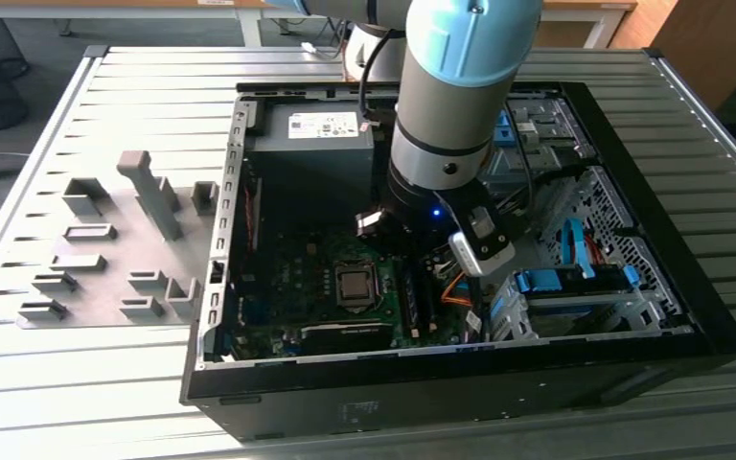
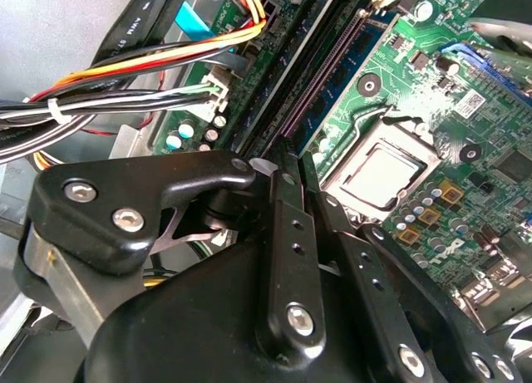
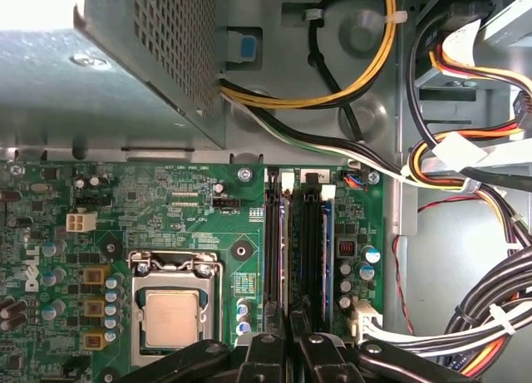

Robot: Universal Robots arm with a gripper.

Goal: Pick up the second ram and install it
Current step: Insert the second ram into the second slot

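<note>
While low inside the computer case (image 1: 707,331) | gripper (image 3: 289,329) fingers nearly together, nothing visibly held | poised over second ram (image 3: 326,258) seated in motherboard (image 3: 183,208) slot beside CPU socket (image 3: 172,312)

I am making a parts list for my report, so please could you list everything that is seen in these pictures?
table: one, grey metal slats, under everything
computer case: one, black, open, on the table
holder blocks: several, grey, on the table at the exterior view's left of the case
power supply: one, grey, in the case's far corner
motherboard: one, green, on the case floor
processor: one, silver, in its socket
ram sticks: two as it seems, blue-green, in the slots beside the processor
drive clips: several, blue, at the exterior view's right
cables: many, mixed colours, beside the motherboard
arm: one, grey and light blue, reaching into the case
pincer: one, black, over the ram slots
</note>
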